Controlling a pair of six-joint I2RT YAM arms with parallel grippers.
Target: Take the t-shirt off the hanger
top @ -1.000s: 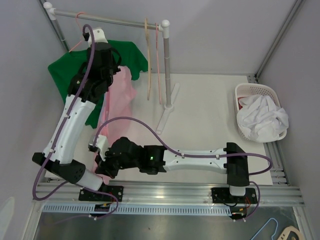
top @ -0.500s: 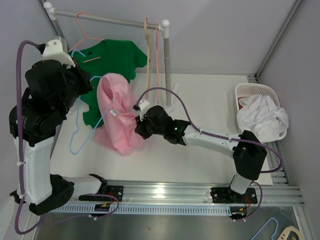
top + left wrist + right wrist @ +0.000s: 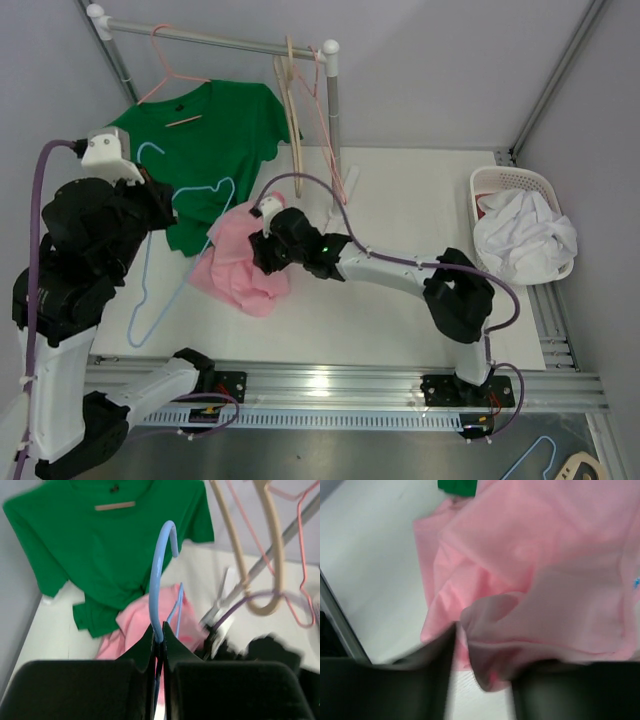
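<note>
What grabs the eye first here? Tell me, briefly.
A pink shirt lies heaped mid-table, with the right hand at it. The left hand grips a blue hanger just left of the heap. A green shirt hangs on the back rack.

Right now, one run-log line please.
left gripper: shut on blue hanger | right gripper: at pink t-shirt, grip unclear | pink t-shirt: on table

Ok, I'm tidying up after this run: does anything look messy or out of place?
The pink t-shirt lies crumpled on the table, under the right pincer, instead of hanging like the green t-shirt. The blue hanger dangles askew from the shut left pincer. White laundry bulges over the basket.
</note>
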